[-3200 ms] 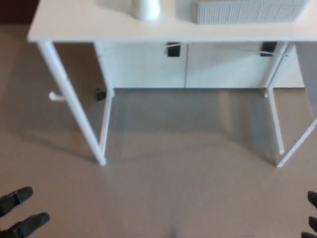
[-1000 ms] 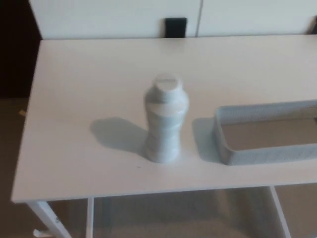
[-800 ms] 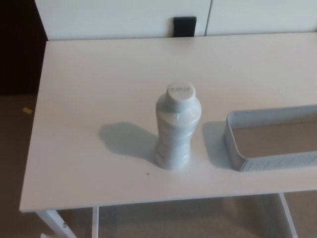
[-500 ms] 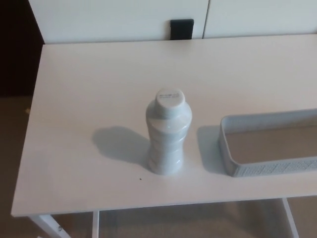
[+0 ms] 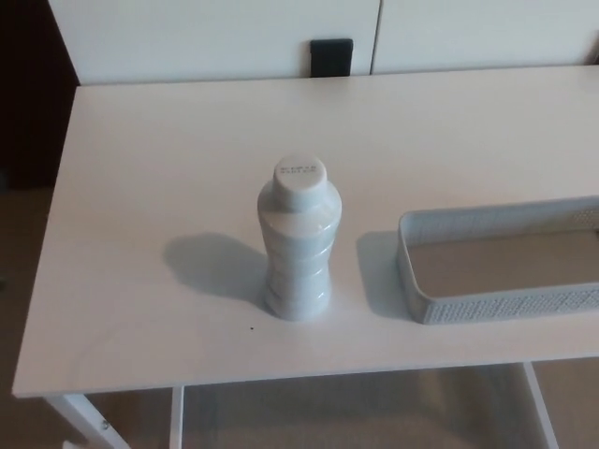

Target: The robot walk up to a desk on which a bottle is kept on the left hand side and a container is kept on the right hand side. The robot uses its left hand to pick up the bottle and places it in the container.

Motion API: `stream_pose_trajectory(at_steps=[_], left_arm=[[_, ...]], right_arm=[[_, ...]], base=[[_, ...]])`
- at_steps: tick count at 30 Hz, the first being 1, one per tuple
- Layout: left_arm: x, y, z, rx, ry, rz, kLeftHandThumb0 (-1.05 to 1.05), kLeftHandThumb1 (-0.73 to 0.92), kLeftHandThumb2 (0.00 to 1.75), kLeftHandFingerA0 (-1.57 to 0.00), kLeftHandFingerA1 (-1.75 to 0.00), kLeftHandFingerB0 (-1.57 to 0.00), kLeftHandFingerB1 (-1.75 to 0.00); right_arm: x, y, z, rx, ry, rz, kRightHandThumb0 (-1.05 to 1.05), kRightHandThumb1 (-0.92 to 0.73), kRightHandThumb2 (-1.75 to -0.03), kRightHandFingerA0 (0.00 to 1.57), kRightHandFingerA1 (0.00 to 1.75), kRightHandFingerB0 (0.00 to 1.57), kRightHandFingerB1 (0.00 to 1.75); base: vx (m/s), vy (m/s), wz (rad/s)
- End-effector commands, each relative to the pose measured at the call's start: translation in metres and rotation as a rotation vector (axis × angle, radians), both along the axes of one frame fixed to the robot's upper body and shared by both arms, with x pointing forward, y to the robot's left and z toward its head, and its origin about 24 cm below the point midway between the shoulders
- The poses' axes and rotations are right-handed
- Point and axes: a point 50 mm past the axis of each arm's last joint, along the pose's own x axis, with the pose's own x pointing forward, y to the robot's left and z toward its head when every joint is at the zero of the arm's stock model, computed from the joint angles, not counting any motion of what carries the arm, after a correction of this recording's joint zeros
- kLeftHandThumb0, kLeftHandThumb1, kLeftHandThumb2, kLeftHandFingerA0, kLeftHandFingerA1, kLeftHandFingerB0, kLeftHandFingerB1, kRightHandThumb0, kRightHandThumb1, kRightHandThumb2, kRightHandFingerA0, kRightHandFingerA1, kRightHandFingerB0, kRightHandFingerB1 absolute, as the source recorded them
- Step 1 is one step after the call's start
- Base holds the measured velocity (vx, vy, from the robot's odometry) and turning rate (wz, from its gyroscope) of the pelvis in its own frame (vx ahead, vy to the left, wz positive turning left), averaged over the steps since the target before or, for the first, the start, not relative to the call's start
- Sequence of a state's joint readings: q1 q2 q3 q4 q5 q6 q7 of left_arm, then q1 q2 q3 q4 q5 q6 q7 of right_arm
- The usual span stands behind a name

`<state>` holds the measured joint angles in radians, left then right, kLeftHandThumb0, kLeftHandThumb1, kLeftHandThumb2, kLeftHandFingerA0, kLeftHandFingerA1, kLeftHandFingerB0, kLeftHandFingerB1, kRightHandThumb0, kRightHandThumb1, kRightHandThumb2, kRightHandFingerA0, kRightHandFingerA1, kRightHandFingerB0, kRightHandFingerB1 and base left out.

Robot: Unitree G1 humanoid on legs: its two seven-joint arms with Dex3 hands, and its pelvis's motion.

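Observation:
A white ribbed bottle (image 5: pixel 297 242) with a flat white cap stands upright on the white desk (image 5: pixel 159 187), a little left of centre and near the front edge. To its right lies a low grey mesh container (image 5: pixel 468 304), empty inside and cut off by the picture's right edge. A narrow strip of desk separates bottle and container. Neither of my hands shows in the head view.
White cabinets (image 5: pixel 206 37) with a black handle (image 5: pixel 331 56) stand behind the desk. A dark area (image 5: pixel 28 112) lies beyond the desk's left edge. The desk's white legs (image 5: pixel 80 421) and brown floor show below its front edge.
The camera has moved from a low look at the desk's legs to a look down on its top. Over the last second the picture only sways slightly; bottle and container stay put.

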<state>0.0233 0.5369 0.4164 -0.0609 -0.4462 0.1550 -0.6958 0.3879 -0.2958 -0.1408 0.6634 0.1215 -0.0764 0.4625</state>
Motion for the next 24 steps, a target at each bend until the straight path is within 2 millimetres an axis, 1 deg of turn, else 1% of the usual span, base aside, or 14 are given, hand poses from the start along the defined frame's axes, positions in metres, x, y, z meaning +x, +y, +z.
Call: stream_pose_trajectory(at_steps=[1, 3, 5, 6, 7, 13, 15, 16, 17, 18, 19, 20, 23, 24], left_arm=[[0.028, -0.067, -0.031, 0.13, 0.152, -0.077, -0.42, 0.31, 0.68, -0.02, -0.27, -0.02, -0.19], [0.029, -0.076, -0.04, 0.144, 0.172, -0.093, -0.41, 0.3, 0.68, -0.01, -0.27, -0.01, -0.19], [0.029, -0.079, -0.043, 0.146, 0.18, -0.097, -0.41, 0.3, 0.68, -0.01, -0.27, -0.01, -0.19], [0.03, -0.093, -0.057, 0.154, 0.225, -0.114, -0.41, 0.31, 0.68, -0.02, -0.26, -0.03, -0.2], [0.031, -0.096, -0.06, 0.158, 0.235, -0.117, -0.43, 0.31, 0.68, -0.02, -0.26, -0.03, -0.19], [0.034, -0.11, -0.075, 0.189, 0.259, -0.144, -0.45, 0.32, 0.69, -0.02, -0.26, -0.03, -0.18], [0.035, -0.111, -0.076, 0.188, 0.261, -0.147, -0.45, 0.32, 0.69, -0.02, -0.26, -0.03, -0.18], [0.039, -0.116, -0.078, 0.188, 0.264, -0.153, -0.44, 0.32, 0.69, 0.0, -0.25, 0.0, -0.18], [0.04, -0.118, -0.079, 0.188, 0.265, -0.153, -0.44, 0.32, 0.69, 0.0, -0.25, 0.0, -0.18], [0.042, -0.119, -0.08, 0.188, 0.268, -0.156, -0.48, 0.33, 0.7, 0.0, -0.23, 0.0, -0.16], [0.043, -0.12, -0.081, 0.188, 0.27, -0.158, -0.48, 0.33, 0.7, 0.0, -0.23, 0.0, -0.16], [0.045, -0.122, -0.081, 0.193, 0.27, -0.157, -0.5, 0.34, 0.71, -0.01, -0.25, 0.0, -0.16], [0.049, -0.125, -0.082, 0.199, 0.27, -0.153, -0.48, 0.33, 0.71, -0.01, -0.25, -0.01, -0.17], [0.054, -0.129, -0.084, 0.196, 0.282, -0.148, -0.48, 0.34, 0.71, -0.01, -0.25, -0.01, -0.18]], right_arm=[[-0.006, -0.002, 0.003, -0.004, -0.033, 0.008, -0.28, -0.49, -0.78, 0.0, 0.05, 0.0, 0.0], [-0.005, -0.002, 0.002, -0.009, -0.034, 0.01, -0.3, -0.48, -0.77, 0.0, 0.09, 0.0, 0.03], [-0.005, -0.003, 0.002, -0.012, -0.033, 0.012, -0.3, -0.48, -0.77, 0.0, 0.09, 0.0, 0.03], [-0.004, -0.001, 0.002, -0.005, -0.043, 0.011, -0.3, -0.54, -0.81, 0.0, 0.07, 0.0, 0.02], [-0.003, -0.001, 0.002, -0.005, -0.049, 0.015, -0.29, -0.48, -0.78, 0.0, 0.09, 0.0, 0.03], [-0.001, -0.001, 0.004, 0.013, -0.059, 0.013, -0.31, -0.47, -0.77, 0.0, 0.08, 0.0, 0.03], [-0.001, -0.001, 0.004, 0.01, -0.06, 0.015, -0.31, -0.47, -0.77, 0.0, 0.08, 0.0, 0.03], [0.003, -0.001, 0.004, -0.002, -0.069, 0.024, -0.3, -0.6, -0.58, 0.0, 0.1, 0.0, 0.06], [0.003, -0.001, 0.005, -0.006, -0.074, 0.03, -0.3, -0.6, -0.58, 0.0, 0.1, 0.0, 0.06], [0.004, -0.001, 0.005, -0.002, -0.074, 0.028, -0.25, -0.54, -0.68, 0.0, 0.06, 0.0, 0.04], [0.004, -0.001, 0.005, 0.002, -0.073, 0.027, -0.25, -0.54, -0.68, 0.0, 0.06, 0.0, 0.04], [0.004, 0.0, 0.006, 0.017, -0.079, 0.02, -0.27, -0.6, -0.58, 0.0, 0.04, 0.0, 0.05], [0.006, 0.001, 0.007, 0.028, -0.092, 0.018, -0.28, -0.6, -0.58, 0.0, 0.07, 0.0, 0.06], [0.006, 0.002, 0.006, 0.025, -0.093, 0.026, -0.25, -0.54, -0.69, 0.0, 0.05, 0.0, 0.03]], base=[[0.0, 0.0, 0.0], [0.0, 0.0, 0.0], [0.0, 0.0, 0.0], [0.0, 0.0, 0.0], [0.0, 0.0, 0.0], [0.0, 0.0, 0.0], [0.0, 0.0, 0.0], [0.0, 0.0, 0.0], [0.0, 0.0, 0.0], [0.0, 0.0, 0.0], [0.0, 0.0, 0.0], [0.0, 0.0, 0.0], [0.0, 0.0, 0.0], [0.0, 0.0, 0.0]])
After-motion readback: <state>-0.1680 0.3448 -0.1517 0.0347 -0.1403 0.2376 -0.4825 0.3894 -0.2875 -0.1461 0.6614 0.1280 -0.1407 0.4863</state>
